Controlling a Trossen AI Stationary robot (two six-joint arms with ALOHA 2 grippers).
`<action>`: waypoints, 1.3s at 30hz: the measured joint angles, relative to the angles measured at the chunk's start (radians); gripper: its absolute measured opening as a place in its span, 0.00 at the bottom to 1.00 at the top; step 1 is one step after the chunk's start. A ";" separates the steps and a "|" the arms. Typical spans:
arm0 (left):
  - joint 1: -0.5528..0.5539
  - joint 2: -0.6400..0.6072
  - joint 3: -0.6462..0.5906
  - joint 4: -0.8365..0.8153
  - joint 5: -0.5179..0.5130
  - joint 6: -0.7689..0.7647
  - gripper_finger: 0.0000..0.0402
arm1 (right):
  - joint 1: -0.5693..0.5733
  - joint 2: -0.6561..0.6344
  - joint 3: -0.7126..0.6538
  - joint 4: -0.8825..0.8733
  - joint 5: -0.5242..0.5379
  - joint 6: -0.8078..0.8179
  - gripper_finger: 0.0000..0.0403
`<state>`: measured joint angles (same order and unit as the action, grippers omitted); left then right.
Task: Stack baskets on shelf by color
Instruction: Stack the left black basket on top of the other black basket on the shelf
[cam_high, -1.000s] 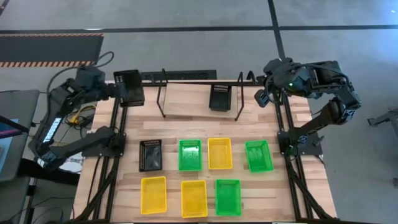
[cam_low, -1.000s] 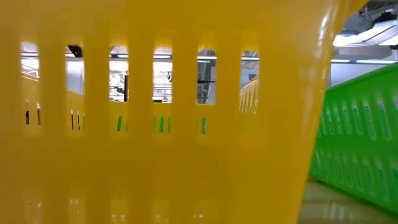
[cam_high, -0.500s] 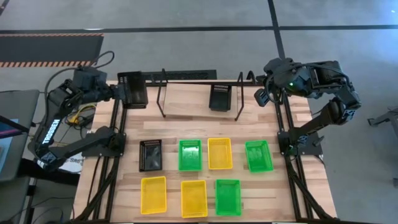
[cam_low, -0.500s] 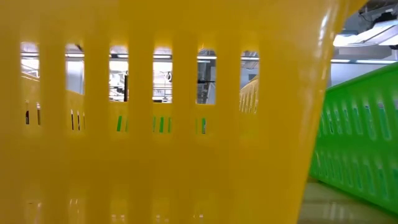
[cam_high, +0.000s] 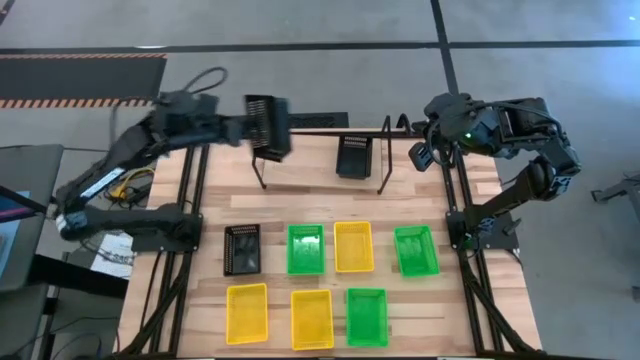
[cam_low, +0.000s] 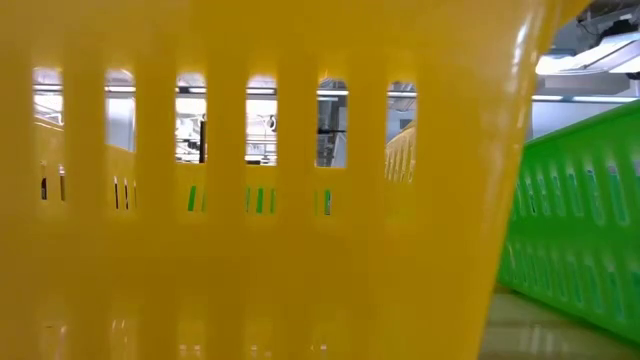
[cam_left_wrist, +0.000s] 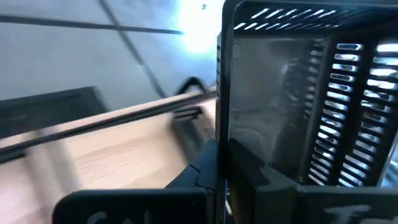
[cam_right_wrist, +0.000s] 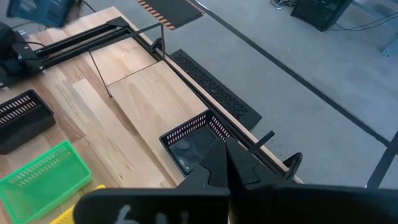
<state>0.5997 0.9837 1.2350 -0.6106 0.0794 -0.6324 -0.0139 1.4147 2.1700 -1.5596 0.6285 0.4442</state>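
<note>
where low view sees yellow basket (cam_low: 270, 200), overhead black basket (cam_high: 267, 125) aloft

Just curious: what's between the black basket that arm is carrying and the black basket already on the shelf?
From above, only bare wood separates the carried black basket from the shelved black basket.

Low view: 1 yellow basket (cam_low: 260, 200) fills nearly the whole picture, cut off at 3 edges, hiding table, shelf and both arms; 1 green basket (cam_low: 575, 230) cut by the right edge; room behind seen through slots and at upper right. Left wrist view: held black basket (cam_left_wrist: 311, 99) cut off at top and right; table edge blurred. Right wrist view: fingers hide part of another black basket (cam_right_wrist: 189, 140).
</note>
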 joint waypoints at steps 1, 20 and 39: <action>-0.026 0.032 0.000 0.042 -0.005 -0.007 0.00 | 0.000 0.000 0.000 -0.001 0.000 0.000 0.00; -0.173 0.598 0.082 0.432 -0.104 -0.108 0.00 | -0.001 0.000 0.000 -0.004 0.003 -0.061 0.00; -0.163 0.970 0.642 -0.072 -0.112 -0.073 0.00 | -0.001 0.000 0.000 -0.004 -0.002 -0.062 0.00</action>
<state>0.4371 1.9537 1.8771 -0.6824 -0.0327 -0.7056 -0.0147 1.4147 2.1700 -1.5635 0.6266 0.3819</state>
